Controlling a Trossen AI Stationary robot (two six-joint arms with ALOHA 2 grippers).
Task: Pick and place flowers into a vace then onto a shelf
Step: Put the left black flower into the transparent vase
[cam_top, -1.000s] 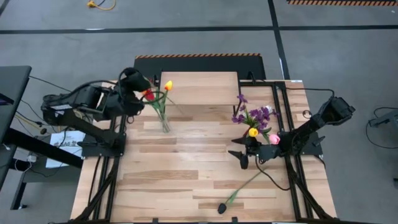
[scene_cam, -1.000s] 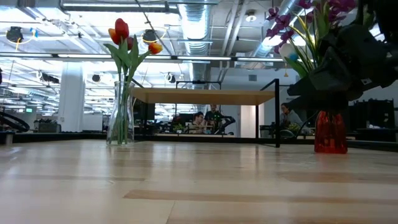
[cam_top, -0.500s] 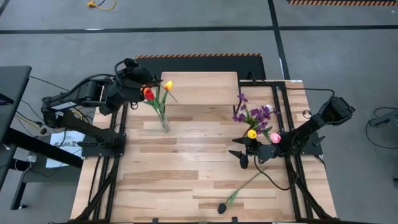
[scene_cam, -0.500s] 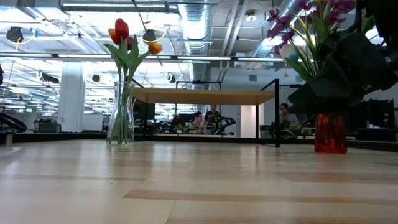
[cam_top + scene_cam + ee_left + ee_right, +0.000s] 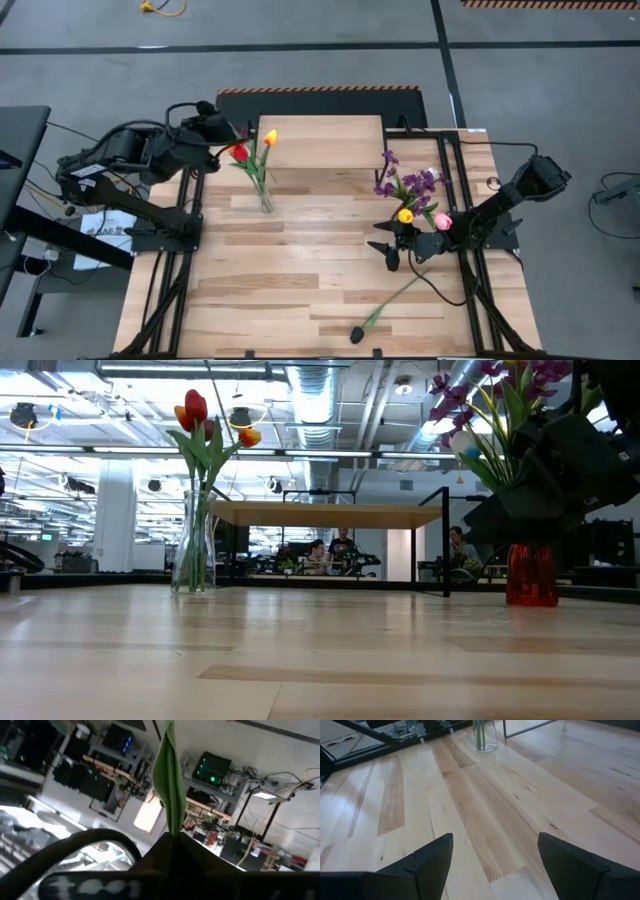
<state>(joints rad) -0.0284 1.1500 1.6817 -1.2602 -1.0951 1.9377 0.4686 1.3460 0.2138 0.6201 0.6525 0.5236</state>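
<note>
Leftward the left gripper (image 5: 212, 128) has drawn, fingers pinching a green leaf (image 5: 169, 780); flimsy, better taken mid-stem.

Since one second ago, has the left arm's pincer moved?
Yes. In the high view the left pincer has drawn back from the clear glass vase of red and yellow tulips, toward the table's left edge and the light-wood shelf end.

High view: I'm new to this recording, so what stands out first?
Two bouquets: red and yellow tulips in a clear vase before the shelf, and purple sprigs by the open right claw. One black-headed flower lies on the table's near edge.
</note>
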